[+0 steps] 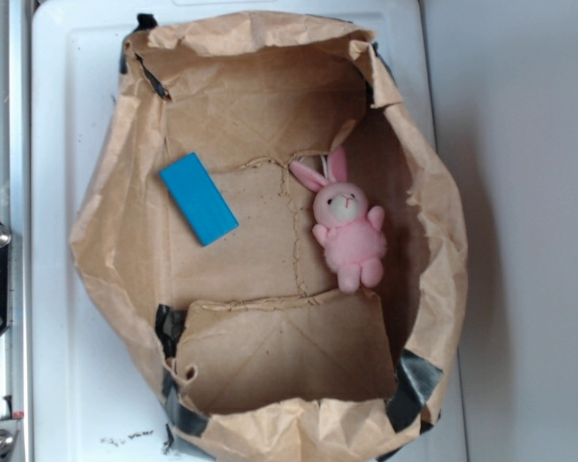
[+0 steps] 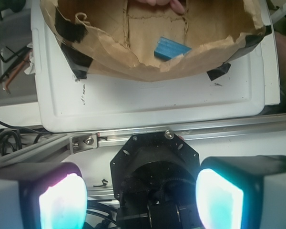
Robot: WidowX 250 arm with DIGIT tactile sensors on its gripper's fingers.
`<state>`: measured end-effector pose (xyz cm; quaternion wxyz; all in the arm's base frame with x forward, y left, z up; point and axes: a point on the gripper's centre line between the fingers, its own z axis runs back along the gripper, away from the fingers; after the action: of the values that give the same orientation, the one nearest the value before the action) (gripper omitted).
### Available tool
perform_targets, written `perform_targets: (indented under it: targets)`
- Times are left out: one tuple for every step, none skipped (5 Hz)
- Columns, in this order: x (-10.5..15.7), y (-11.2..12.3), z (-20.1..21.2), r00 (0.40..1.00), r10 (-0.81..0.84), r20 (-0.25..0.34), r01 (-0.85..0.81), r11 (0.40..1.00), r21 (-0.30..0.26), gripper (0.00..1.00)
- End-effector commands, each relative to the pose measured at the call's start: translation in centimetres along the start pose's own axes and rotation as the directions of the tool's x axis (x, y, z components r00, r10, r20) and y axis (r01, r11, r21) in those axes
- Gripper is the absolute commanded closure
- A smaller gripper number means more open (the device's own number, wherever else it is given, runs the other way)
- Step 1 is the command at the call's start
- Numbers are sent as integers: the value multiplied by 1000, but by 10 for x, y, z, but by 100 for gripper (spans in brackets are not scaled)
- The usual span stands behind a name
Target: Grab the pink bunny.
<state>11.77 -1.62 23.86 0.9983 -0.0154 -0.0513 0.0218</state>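
The pink bunny (image 1: 348,226) lies on its back on the floor of an opened brown paper bag (image 1: 116,241), right of centre, ears pointing to the far side. In the wrist view only a sliver of the pink bunny (image 2: 162,4) shows at the top edge. My gripper (image 2: 140,200) does not appear in the exterior view. The wrist view shows it open, its two glowing pads (image 2: 62,202) wide apart with nothing between them. It sits well back from the bag, over the robot's own black base (image 2: 155,167).
A flat blue block (image 1: 198,197) lies in the bag left of the bunny. The bag rests on a white tray (image 1: 58,318), its crumpled walls held with black tape (image 1: 412,385). An aluminium rail (image 2: 181,136) runs between the tray and the robot base.
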Motion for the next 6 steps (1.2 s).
perform_targets:
  targets:
    - [53, 6, 0, 991, 129, 40, -131, 991, 42, 0]
    - [76, 13, -14, 987, 151, 59, -155, 984, 86, 0]
    - [97, 19, -28, 984, 148, 97, -159, 979, 126, 0]
    - [118, 34, -45, 976, 149, 156, -164, 982, 90, 0]
    - [136, 42, -62, 977, 146, 153, -154, 987, 42, 0]
    - [152, 40, -92, 983, 120, 142, -116, 993, -33, 0]
